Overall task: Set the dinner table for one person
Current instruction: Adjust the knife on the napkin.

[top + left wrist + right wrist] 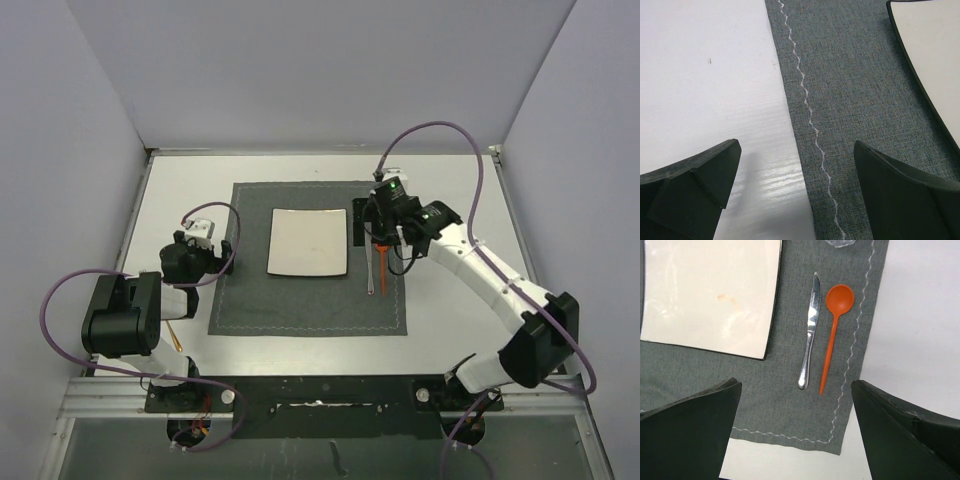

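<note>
The dinner table (455,325) fills the whole workspace. The dark placemat (310,310) lies about midway between its left and right edges, so your biggest risk is the mat itself. The left gripper (795,167) hangs with its jaws wide apart and empty. It straddles the mat's left hem, one finger over bare tabletop and one over cloth. If you lower it there, a finger could snag the hem and drag the mat with everything on it. The white plate (308,242) sits in the middle of the mat and would ride along. The right gripper (795,407) is also spread and holds nothing. It hovers over the knife (810,335) and the orange spoon (834,325), which lie side by side toward the mat's right edge, near each other but not touching. A careless descent or sweep would probably knock them askew, and the spoon looks light enough to skid. Pale, plain walls close in the left, far and right sides. The tabletop is smooth, white and slightly glossy, so cloth may slide on it easily.
</note>
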Tool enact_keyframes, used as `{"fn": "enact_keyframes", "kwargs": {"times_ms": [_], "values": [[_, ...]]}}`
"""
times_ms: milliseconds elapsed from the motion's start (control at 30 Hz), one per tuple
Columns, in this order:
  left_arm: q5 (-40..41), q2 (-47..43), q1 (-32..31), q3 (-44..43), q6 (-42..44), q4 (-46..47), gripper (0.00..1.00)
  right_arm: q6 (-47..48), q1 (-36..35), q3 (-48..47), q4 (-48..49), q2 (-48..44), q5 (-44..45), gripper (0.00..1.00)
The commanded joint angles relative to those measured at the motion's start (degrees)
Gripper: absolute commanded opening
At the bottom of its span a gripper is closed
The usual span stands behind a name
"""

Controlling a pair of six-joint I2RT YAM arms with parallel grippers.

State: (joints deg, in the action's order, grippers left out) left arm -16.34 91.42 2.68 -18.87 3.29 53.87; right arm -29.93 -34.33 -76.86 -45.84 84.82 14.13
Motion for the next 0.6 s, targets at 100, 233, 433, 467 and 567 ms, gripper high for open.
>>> {"fn": "enact_keyframes", "kwargs": {"times_ms": [100, 233, 433, 467, 567], "values": [[-0.6, 0.5, 0.1, 0.0, -0.2, 4.5, 0.98, 2.2, 0.0, 4.2, 4.9, -12.1, 9.1, 0.98], [-0.6, 0.5, 0.1, 0.1, -0.2, 4.5, 0.98, 3.6, 0.0, 9.5, 8.0, -17.4, 15.8, 0.98], [-0.5, 0.5, 0.1, 0.1, -0.2, 4.5, 0.98, 22.9, 0.0, 21.3, 24.1, -22.2, 20.6, 0.98], [-0.6, 0.5, 0.1, 0.1, -0.2, 4.5, 0.98, 24.2, 0.2, 22.5, 25.4, -22.1, 22.1, 0.98], [-0.6, 0.5, 0.1, 0.1, -0.2, 4.5, 0.98, 27.5, 1.6, 25.7, 29.5, -21.5, 22.5, 0.98]]}}
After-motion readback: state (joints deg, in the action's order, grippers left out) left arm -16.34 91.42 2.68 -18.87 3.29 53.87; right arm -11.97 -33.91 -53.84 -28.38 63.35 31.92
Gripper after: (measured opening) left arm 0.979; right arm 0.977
